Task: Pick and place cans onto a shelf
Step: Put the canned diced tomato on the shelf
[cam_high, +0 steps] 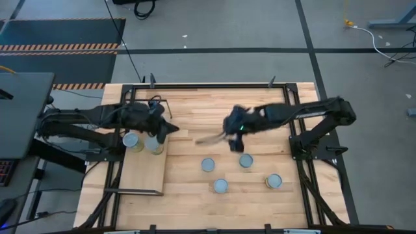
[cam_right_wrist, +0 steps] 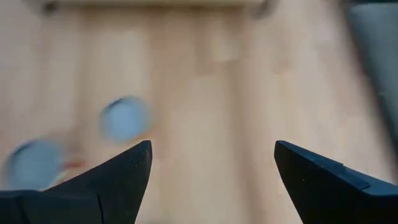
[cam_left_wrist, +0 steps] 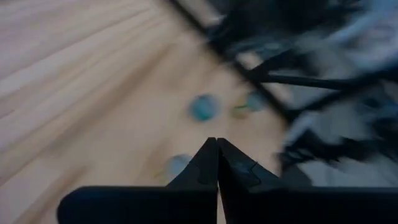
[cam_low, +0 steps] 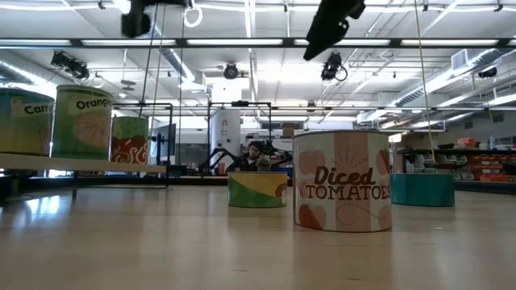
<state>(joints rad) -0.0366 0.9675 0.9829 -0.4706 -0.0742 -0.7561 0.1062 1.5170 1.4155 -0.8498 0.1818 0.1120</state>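
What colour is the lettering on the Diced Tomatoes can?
Dark brown lettering on a pale label with reddish shapes; the can shows best in the low view.

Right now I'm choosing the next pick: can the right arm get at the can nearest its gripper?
Probably yes. The right gripper hangs open above the table, nothing lies between it and the nearest can, and the other cans stand apart from it.

right hand [cam_high: 214,137] motion-blurred, cans [cam_right_wrist: 125,118] smeared in both wrist views
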